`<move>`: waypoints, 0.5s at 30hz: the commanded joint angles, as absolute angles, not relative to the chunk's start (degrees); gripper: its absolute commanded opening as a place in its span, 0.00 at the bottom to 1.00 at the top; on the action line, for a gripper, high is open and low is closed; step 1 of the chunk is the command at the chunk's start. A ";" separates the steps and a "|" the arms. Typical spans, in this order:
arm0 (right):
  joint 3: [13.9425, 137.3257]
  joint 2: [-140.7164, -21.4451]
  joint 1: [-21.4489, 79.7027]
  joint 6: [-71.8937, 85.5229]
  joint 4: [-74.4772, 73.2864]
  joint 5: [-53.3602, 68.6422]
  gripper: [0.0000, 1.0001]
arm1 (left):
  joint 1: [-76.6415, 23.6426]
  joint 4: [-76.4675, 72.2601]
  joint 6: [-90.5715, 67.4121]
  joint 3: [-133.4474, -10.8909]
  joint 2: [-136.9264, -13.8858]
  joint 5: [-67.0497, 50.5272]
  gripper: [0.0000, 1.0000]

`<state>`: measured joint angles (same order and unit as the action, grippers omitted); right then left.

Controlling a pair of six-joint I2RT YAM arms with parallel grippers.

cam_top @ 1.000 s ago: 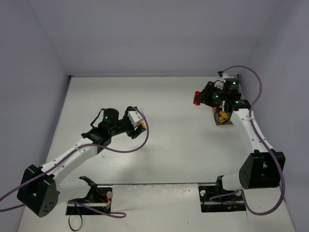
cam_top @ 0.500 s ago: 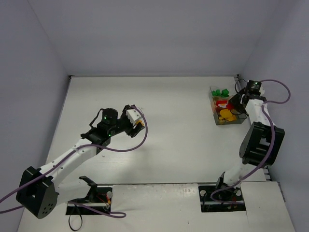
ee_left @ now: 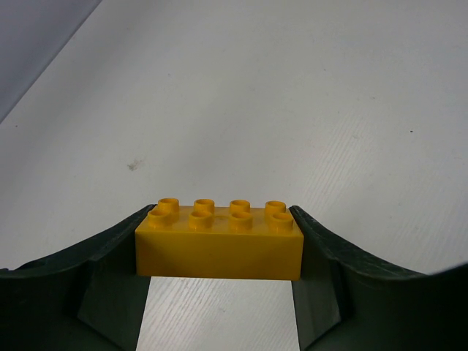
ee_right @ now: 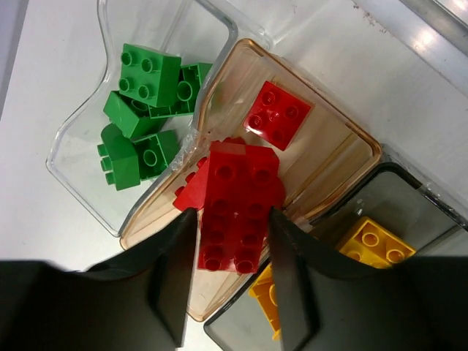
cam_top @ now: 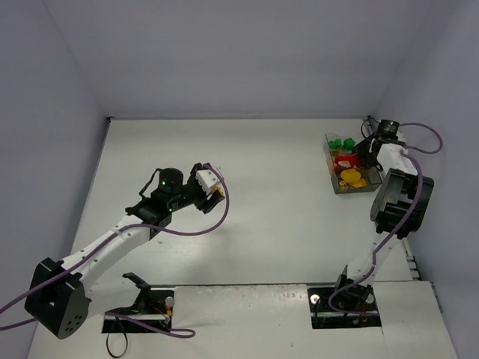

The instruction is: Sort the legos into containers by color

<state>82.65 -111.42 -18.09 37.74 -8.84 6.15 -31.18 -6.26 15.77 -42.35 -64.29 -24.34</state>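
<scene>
As the right end effector (ee_right: 230,219) is now moved from left of the tray (ee_right: 329,153) to over its middle compartment, it releases a red brick (ee_right: 238,212) above other red ones.

Left end effector (ee_left: 221,227) is unchanged, pinching a yellow brick (ee_left: 219,256) above the counter (cam_top: 269,172), well apart from tray.

Counter is white & matte; walls (cam_top: 224,60) pale grey-lilac.

Bright, even light, faint shadows, sharp focus; glare on the containers (ee_right: 227,29).

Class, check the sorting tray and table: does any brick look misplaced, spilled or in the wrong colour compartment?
Nothing stands out. The green bricks sit in one compartment, the red bricks in the middle one, the yellow bricks in the third, with no colours mixed. The lone yellow brick outside is clamped between the left fingers.
</scene>
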 commanded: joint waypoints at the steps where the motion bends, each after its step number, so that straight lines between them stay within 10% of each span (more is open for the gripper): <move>1: 85.43 -110.22 -18.54 39.03 -6.86 4.39 0.43 | -31.55 -9.23 15.56 -44.82 -64.16 -25.22 0.11; 7: 86.92 -106.62 -18.54 35.42 -6.24 5.71 0.70 | -31.64 -9.75 15.82 -44.74 -64.07 -27.42 0.13; 15: 82.19 -93.97 -14.95 29.90 -5.28 24.12 0.69 | -31.64 -13.45 18.71 -42.89 -60.21 -31.90 0.15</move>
